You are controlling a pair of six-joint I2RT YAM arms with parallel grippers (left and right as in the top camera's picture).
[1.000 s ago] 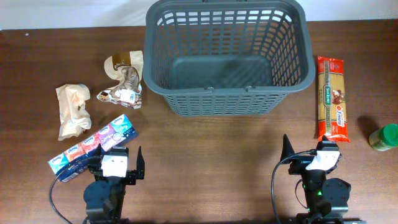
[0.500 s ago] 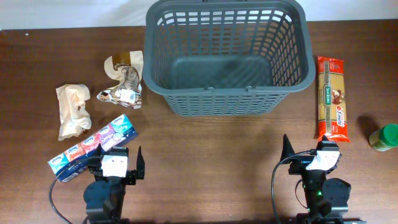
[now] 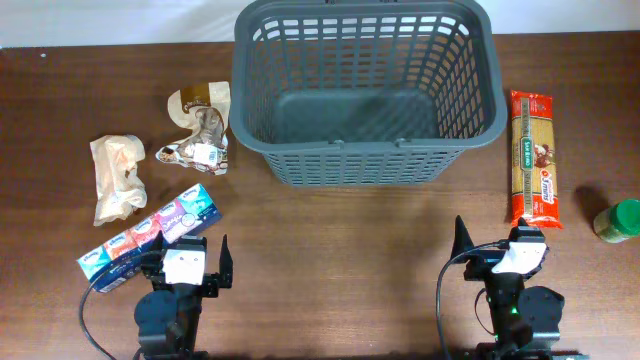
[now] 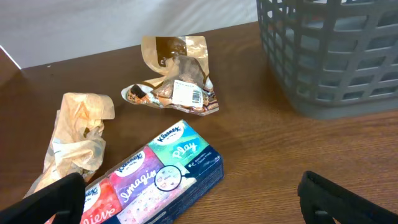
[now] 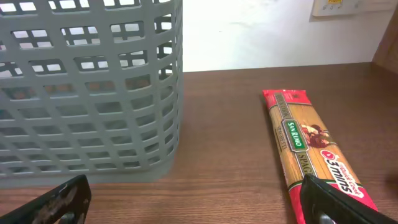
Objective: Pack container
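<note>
The dark grey basket point(image 3: 365, 95) stands at the back centre of the table, with nothing in it; it also shows in the left wrist view point(image 4: 329, 56) and the right wrist view point(image 5: 87, 87). A Kleenex tissue multipack point(image 3: 150, 235) point(image 4: 146, 180) lies at the front left, just ahead of my left gripper point(image 3: 190, 262), which is open and empty point(image 4: 193, 199). A spaghetti packet point(image 3: 533, 158) point(image 5: 308, 146) lies right of the basket. My right gripper point(image 3: 495, 250) is open and empty point(image 5: 193, 199), its right finger next to the packet's near end.
A brown snack bag point(image 3: 200, 128) point(image 4: 174, 78) and a crumpled tan paper bag point(image 3: 118, 178) point(image 4: 78, 134) lie left of the basket. A green-lidded jar point(image 3: 620, 220) stands at the right edge.
</note>
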